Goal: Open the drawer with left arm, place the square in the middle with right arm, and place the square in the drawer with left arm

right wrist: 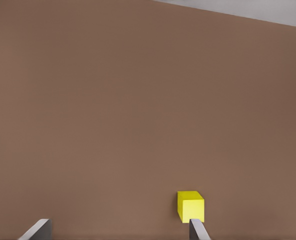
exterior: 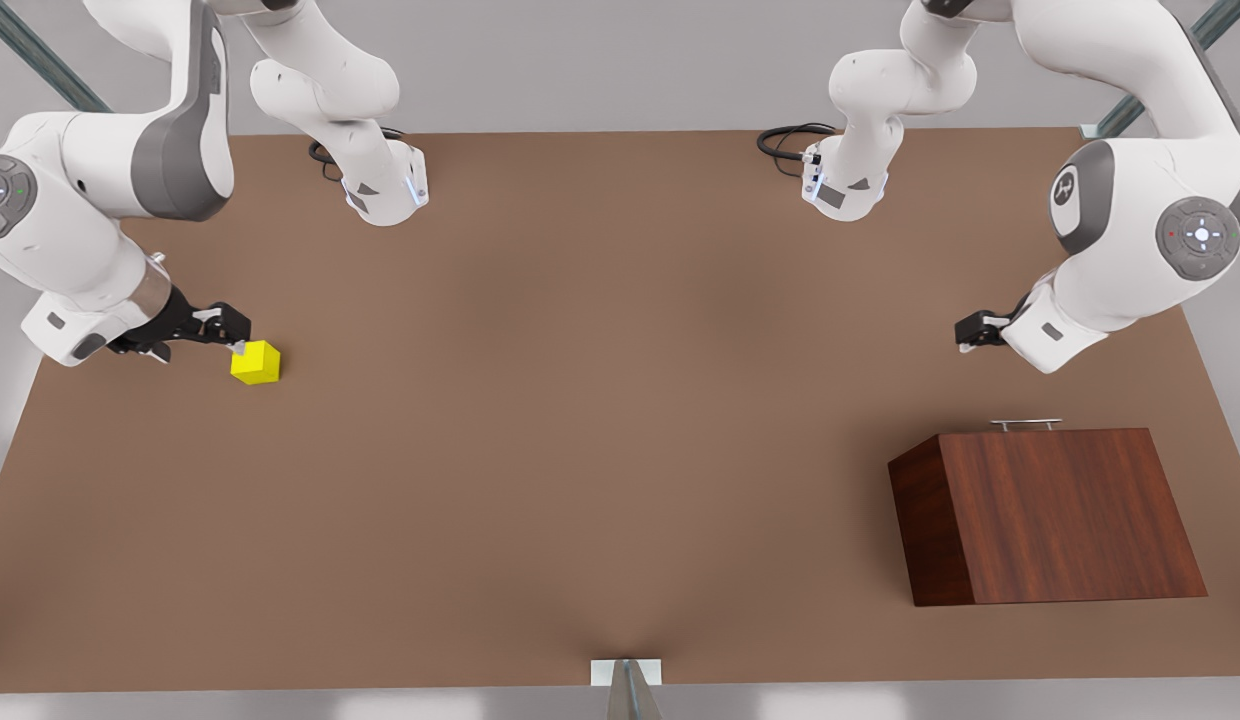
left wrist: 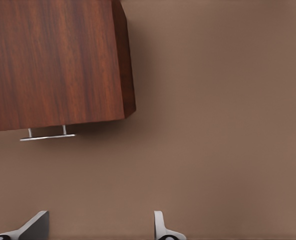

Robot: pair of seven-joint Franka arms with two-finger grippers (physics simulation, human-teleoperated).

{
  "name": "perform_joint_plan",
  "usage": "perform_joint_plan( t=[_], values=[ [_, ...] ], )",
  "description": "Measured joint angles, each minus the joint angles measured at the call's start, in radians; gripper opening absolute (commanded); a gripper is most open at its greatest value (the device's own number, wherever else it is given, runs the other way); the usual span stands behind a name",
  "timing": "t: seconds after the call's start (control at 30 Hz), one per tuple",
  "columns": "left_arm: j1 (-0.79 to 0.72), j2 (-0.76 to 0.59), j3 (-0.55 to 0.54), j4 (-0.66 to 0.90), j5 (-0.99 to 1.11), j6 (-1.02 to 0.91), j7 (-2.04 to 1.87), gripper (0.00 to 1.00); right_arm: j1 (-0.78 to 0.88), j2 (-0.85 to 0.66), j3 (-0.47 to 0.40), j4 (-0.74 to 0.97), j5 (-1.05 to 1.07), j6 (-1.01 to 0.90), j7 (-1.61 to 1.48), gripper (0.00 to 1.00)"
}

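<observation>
Lying just beside right gripper (exterior: 235, 335) tips: square (exterior: 256, 363)

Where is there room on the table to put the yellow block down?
The widest bare stretch of table lies between the yellow block and the wooden cabinet. It is tighter beside the right hand and between the left hand and the handle.

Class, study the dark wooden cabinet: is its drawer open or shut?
Shut. The thin silver bar handle sits close against the dark reddish-brown wooden cabinet, with no tray pulled out.
</observation>
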Motion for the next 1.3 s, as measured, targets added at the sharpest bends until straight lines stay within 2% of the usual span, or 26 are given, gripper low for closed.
perform_joint_plan(
  t=[0.07, 0.13, 0.2, 0.27, 0.37, 0.4, 0.43, 0.5, 0.53, 0.67, 0.73, 0.87, 0.93, 1.07, 1.2, 1.3],
  values=[
    [0.0, 0.013, 0.001, -0.001, -0.002, -0.021, -0.016, 1.0, -0.003, 0.005, 0.0, 0.005, 0.002, 0.001, -0.001, 1.0],
    [0.007, 0.001, 0.1, -0.103, -0.005, 0.06, -0.226, 1.0, -0.004, 0.008, 0.0, 0.006, 0.001, 0.004, -0.001, 1.0],
    [0.01, -0.037, 0.156, -0.352, -0.009, 0.375, -0.703, 1.0, -0.003, 0.015, -0.003, 0.006, 0.003, 0.015, -0.001, 1.0],
    [0.01, -0.068, 0.182, -0.511, -0.011, 0.556, -0.947, 1.0, -0.008, 0.03, -0.005, 0.012, 0.008, 0.018, -0.001, 1.0],
    [-0.022, -0.127, 0.242, -0.723, -0.012, 0.874, -1.049, 1.0, -0.008, 0.17, -0.004, 0.026, 0.01, -0.027, -0.007, 1.0],
    [-0.036, -0.131, 0.266, -0.769, -0.013, 0.95, -1.049, 1.0, -0.016, 0.179, -0.007, 0.03, 0.007, -0.033, -0.011, 1.0],
    [-0.038, -0.132, 0.279, -0.794, -0.013, 0.987, -1.051, 1.0, -0.013, 0.267, -0.037, 0.06, -0.025, -0.025, -0.008, 1.0],
    [-0.017, -0.132, 0.284, -0.82, -0.014, 1.038, -1.051, 1.0, -0.033, 0.321, -0.055, 0.093, -0.075, 0.039, -0.005, 1.0],
    [-0.011, -0.13, 0.291, -0.827, -0.014, 1.064, -1.051, 1.0, -0.086, 0.308, -0.053, 0.044, -0.068, 0.09, -0.014, 1.0],
    [0.016, -0.12, 0.321, -0.857, -0.014, 1.165, -1.056, 1.0, -0.109, -0.014, -0.056, -0.548, -0.064, 0.475, -0.009, 1.0],
    [0.039, -0.106, 0.322, -0.875, -0.015, 1.211, -1.067, 1.0, -0.087, -0.061, -0.088, -0.684, -0.064, 0.561, -0.008, 1.0],
    [0.02, -0.083, 0.323, -0.881, -0.025, 1.27, -1.069, 1.0, -0.117, -0.061, -0.096, -0.735, -0.066, 0.57, 0.002, 1.0],
    [0.014, -0.062, 0.323, -0.881, -0.027, 1.286, -1.069, 1.0, -0.144, -0.047, -0.096, -0.782, -0.072, 0.655, -0.013, 1.0],
    [0.034, -0.049, 0.325, -0.881, -0.03, 1.299, -1.068, 1.0, -0.254, 0.024, -0.097, -0.787, -0.069, 0.708, -0.115, 1.0],
    [0.053, -0.015, 0.324, -0.875, -0.031, 1.333, -1.069, 1.0, -0.268, 0.052, -0.097, -0.805, -0.066, 0.747, -0.147, 1.0],
    [0.066, -0.014, 0.322, -0.873, -0.04, 1.333, -1.069, 1.0, -0.294, 0.059, -0.097, -0.873, -0.066, 0.872, -0.168, 1.0]
  ],
)
